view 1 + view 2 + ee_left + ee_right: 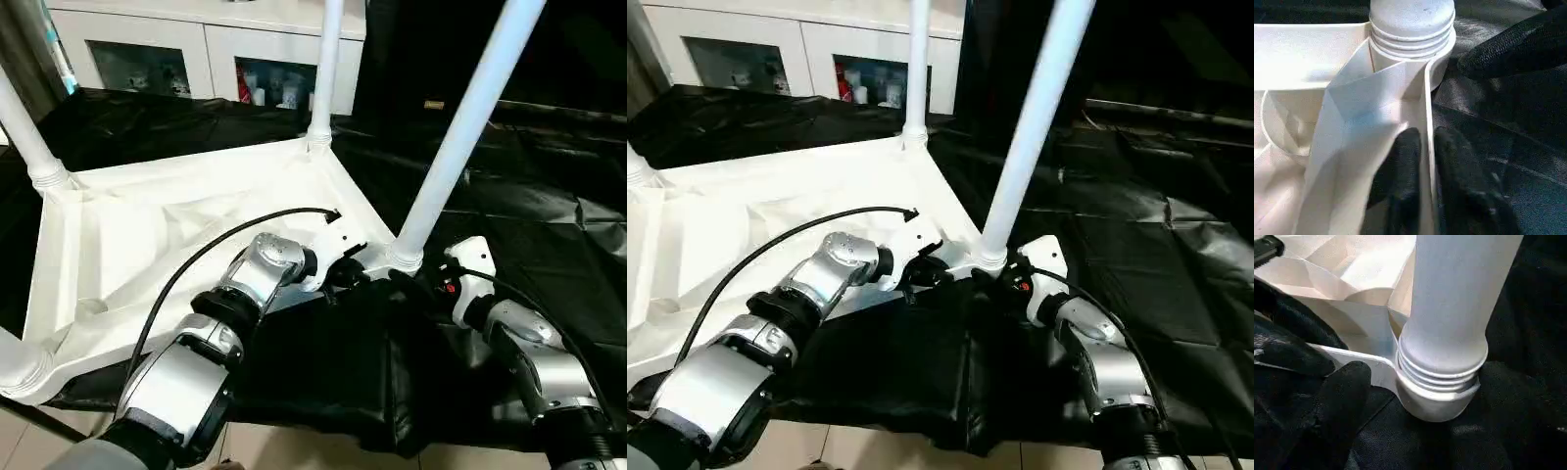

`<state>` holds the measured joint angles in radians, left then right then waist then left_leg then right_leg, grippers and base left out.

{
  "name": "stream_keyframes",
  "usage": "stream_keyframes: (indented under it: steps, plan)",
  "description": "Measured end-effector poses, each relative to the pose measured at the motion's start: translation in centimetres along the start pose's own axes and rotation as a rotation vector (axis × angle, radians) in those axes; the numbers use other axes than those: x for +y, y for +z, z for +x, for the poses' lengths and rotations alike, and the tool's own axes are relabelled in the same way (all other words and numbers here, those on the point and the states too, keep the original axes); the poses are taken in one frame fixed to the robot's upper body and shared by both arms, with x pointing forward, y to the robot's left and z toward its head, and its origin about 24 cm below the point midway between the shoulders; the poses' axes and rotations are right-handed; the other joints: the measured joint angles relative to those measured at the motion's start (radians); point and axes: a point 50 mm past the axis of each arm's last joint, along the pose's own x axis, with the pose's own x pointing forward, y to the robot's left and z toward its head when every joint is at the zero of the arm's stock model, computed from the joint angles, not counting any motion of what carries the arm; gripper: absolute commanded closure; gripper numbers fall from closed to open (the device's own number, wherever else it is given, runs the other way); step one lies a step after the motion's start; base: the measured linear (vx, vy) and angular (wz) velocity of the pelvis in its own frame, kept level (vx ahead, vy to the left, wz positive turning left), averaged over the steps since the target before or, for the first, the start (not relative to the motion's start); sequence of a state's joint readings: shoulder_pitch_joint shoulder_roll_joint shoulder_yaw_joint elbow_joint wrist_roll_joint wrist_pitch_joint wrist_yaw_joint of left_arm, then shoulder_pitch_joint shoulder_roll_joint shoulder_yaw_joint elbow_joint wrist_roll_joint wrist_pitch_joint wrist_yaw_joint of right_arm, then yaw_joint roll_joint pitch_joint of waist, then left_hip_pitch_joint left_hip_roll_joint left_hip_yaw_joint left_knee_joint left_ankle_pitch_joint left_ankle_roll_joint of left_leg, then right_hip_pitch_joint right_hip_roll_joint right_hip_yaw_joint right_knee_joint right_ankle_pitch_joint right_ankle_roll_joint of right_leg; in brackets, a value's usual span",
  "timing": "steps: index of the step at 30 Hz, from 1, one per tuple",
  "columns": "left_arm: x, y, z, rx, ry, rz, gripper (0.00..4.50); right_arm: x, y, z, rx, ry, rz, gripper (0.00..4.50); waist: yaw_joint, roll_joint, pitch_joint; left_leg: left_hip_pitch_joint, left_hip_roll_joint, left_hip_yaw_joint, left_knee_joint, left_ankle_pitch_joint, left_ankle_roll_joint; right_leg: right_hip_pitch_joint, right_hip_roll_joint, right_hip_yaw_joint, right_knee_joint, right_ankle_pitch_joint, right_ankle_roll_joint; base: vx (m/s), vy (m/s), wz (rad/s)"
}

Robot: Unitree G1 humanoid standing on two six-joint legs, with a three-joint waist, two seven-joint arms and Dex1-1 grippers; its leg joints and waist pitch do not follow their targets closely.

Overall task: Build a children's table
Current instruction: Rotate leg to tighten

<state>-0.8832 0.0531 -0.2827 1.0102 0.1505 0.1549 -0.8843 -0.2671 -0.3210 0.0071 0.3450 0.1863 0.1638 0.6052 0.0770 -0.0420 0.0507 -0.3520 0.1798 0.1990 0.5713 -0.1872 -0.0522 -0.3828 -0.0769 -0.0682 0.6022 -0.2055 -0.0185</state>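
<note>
Left eye view shows the tabletop (147, 235) upside down on the black sheet (549, 196), legs upright in the sockets. The left gripper (1422, 147) pinches its rim beside the near leg (460, 137); the right gripper (1415, 382) seems spread around that leg's base. Next: seat the leg fully.

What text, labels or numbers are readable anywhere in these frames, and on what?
None can be read.
Cabinet: items behind the glass doors carry coloured packaging, too small and blurred to read.
Small tan tag on the dark backdrop: any print too small to read.
Right gripper: a red mark on its white housing, no legible characters.
Tabletop and legs: plain white, no markings.
</note>
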Motion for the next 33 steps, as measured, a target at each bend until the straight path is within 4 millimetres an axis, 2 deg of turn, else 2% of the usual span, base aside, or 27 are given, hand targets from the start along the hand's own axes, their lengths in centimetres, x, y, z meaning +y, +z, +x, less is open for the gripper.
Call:
stream_keyframes:
  steps: [2,5,10,14,17,20,24,25,27,29,33]
  plan:
    - [0.0,0.0,-0.1,0.009,-0.004,-0.009,4.23,0.0,0.1,0.0,-0.001,0.004,-0.001,0.62,-0.003,0.000,0.000,0.000,0.000,0.000,0.000,0.000,0.000,0.000,0.000,0.000,0.000,0.000,0.000,0.000,0.000,0.00]
    - [0.1,-0.1,-0.2,0.022,-0.013,-0.022,4.42,0.1,0.2,0.0,-0.005,0.013,-0.003,0.62,-0.008,0.000,0.000,0.000,0.000,0.000,0.000,0.000,0.000,0.000,0.000,0.000,0.000,0.000,0.000,0.000,0.000,0.00]
    - [0.3,-0.3,-0.7,0.023,-0.040,-0.028,4.42,0.1,0.3,-0.1,-0.006,0.041,-0.013,0.62,-0.014,-0.001,0.000,-0.001,0.000,0.000,0.000,0.000,0.000,0.000,0.000,-0.001,0.000,0.000,0.000,0.000,0.000,0.00]
    - [-0.1,-0.9,-1.6,-0.001,-0.138,0.015,4.42,-0.1,0.5,-0.5,0.011,0.101,-0.048,0.62,-0.012,0.000,0.000,-0.001,0.000,0.000,-0.001,0.000,0.000,0.000,0.000,-0.001,-0.001,0.000,0.000,0.000,0.000,0.00]
    - [-0.5,-1.7,-2.6,-0.014,-0.225,0.088,4.42,0.6,0.6,-0.3,0.018,0.181,-0.064,0.62,-0.009,0.004,0.000,-0.001,0.000,0.000,-0.001,0.000,0.000,0.000,0.000,-0.001,-0.001,0.000,0.000,0.000,0.000,0.00]
    - [-1.0,-1.6,-2.6,-0.020,-0.280,0.112,4.42,1.1,0.5,-0.2,0.027,0.234,-0.072,0.62,0.013,0.007,0.000,-0.001,0.000,0.000,-0.001,0.000,0.000,0.000,0.000,0.000,-0.001,0.000,0.000,0.000,0.000,0.00]
    - [-1.1,-1.6,-2.6,-0.021,-0.283,0.114,4.42,1.0,0.5,-0.5,0.048,0.278,-0.092,0.62,0.016,0.008,0.000,-0.001,0.000,0.001,-0.001,0.000,0.000,0.000,-0.001,0.000,-0.001,0.000,0.000,0.000,0.000,0.00]
    - [-1.1,-1.7,-2.6,-0.022,-0.283,0.115,4.47,1.0,0.5,-0.6,0.050,0.288,-0.093,0.80,0.015,0.008,0.000,-0.001,0.000,0.001,-0.001,0.000,0.000,0.000,-0.001,0.000,-0.001,0.000,0.000,0.000,0.000,0.00]
    - [-1.1,-1.7,-2.7,-0.023,-0.281,0.114,4.47,1.0,0.5,-0.6,0.051,0.297,-0.092,0.80,0.015,0.009,-0.001,-0.001,0.000,0.001,-0.001,0.000,0.000,0.000,-0.001,0.000,-0.001,0.000,0.001,0.000,0.000,0.00]
    - [-1.0,-1.7,-2.7,-0.024,-0.281,0.113,4.50,1.1,0.4,-0.6,0.049,0.307,-0.095,1.15,0.015,0.009,-0.001,-0.001,0.000,0.001,-0.001,0.000,0.000,0.000,-0.001,0.000,-0.001,0.000,0.001,0.000,0.000,0.00]
    - [-1.0,-1.7,-2.7,-0.023,-0.282,0.113,4.50,1.1,0.4,-0.5,0.049,0.306,-0.097,1.39,0.015,0.009,-0.001,-0.001,0.000,0.001,-0.001,0.001,0.002,0.000,-0.001,0.000,-0.001,0.000,0.001,0.000,0.000,0.00]
